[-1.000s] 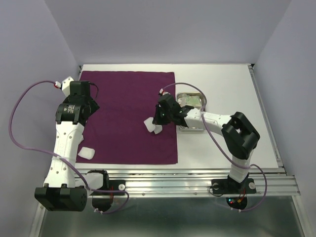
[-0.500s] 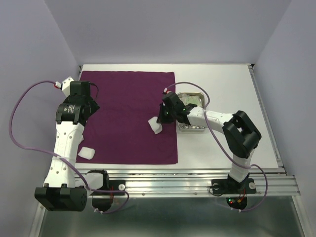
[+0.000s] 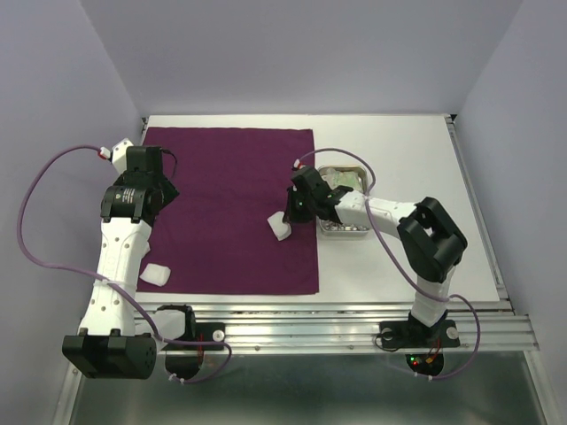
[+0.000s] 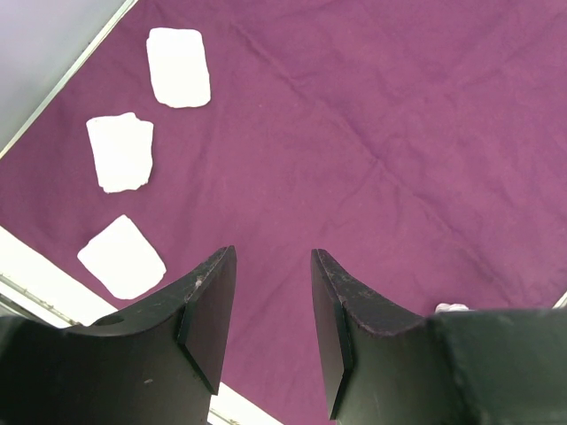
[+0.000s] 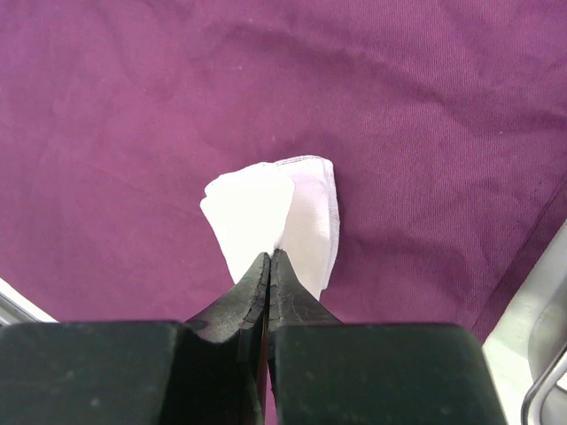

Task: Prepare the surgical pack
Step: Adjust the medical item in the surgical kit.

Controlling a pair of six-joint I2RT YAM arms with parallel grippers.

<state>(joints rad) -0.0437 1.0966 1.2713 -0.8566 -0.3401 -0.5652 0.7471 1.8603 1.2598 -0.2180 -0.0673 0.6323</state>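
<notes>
The right pincer [image 5: 268, 258] is clamped together on a folded white gauze pad [image 5: 266, 204] near the 3 o'clock edge of the deep-purple cloth drape [image 3: 221, 186]; the left pincer [image 4: 270, 305] stands apart, empty, above the drape's 10 o'clock corner.

The right arm [image 3: 390, 214] hides part of the steel tray [image 3: 345, 233], and the things inside are too small to name. The near end of the gauze pad [image 5: 257, 208] is tucked behind the right gripper [image 5: 269, 255].
</notes>
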